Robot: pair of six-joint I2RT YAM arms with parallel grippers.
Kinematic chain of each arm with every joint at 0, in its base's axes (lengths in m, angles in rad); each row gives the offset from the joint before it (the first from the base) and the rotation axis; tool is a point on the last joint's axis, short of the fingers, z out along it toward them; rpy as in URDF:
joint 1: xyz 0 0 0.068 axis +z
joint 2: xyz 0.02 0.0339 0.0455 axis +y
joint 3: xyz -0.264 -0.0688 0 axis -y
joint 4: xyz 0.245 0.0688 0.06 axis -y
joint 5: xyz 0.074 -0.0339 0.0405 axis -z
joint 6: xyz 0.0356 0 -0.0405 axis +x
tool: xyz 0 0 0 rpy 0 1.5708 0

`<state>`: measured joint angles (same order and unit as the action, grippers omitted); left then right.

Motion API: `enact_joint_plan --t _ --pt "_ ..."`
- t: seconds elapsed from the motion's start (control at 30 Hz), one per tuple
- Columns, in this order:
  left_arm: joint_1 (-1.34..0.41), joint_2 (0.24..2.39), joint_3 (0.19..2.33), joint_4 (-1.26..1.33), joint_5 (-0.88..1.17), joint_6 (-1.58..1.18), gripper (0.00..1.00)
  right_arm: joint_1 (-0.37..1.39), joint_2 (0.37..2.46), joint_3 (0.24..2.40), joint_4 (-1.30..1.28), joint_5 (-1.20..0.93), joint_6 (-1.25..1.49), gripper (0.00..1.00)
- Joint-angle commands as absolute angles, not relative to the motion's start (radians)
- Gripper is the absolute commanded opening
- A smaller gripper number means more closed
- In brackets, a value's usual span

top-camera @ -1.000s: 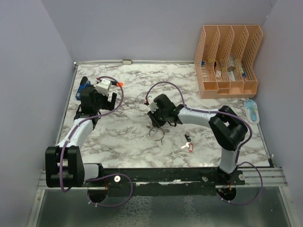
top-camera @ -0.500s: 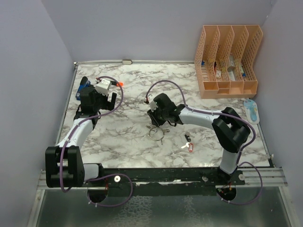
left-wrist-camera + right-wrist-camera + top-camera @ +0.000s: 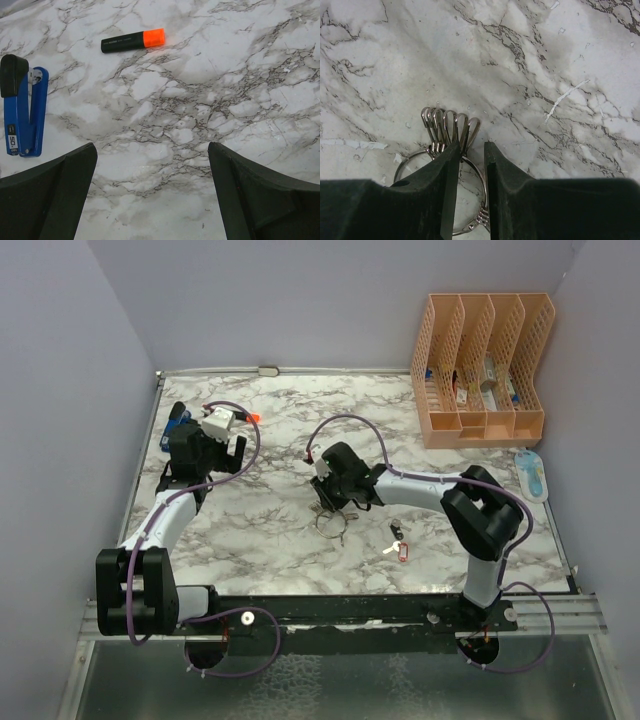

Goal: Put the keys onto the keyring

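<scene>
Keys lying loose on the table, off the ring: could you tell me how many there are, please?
2. A dark-headed key and a red-tagged key lie together, right of the ring. More may be hidden under the right gripper.

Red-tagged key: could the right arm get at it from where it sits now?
Probably yes. The red-tagged key lies on bare table close beside the right arm, with nothing over it. For now, though, the right tool is down straddling the keyring.
</scene>
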<state>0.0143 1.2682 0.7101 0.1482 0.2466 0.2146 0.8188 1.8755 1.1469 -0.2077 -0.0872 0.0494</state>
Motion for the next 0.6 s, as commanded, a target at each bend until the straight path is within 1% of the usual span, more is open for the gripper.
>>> enact_joint_plan --t 0.0,0.37,0.57 --pt "0.026 1.269 0.704 0.166 0.274 0.203 0.96 0.825 1.905 1.136 -0.182 -0.050 0.055 0.26" --pt "0.029 1.269 0.703 0.168 0.278 0.201 0.96 0.826 1.891 1.071 -0.152 -0.018 0.079 0.19" --pt "0.031 1.269 0.703 0.166 0.282 0.201 0.96 0.826 1.879 1.039 -0.129 -0.011 0.098 0.12"
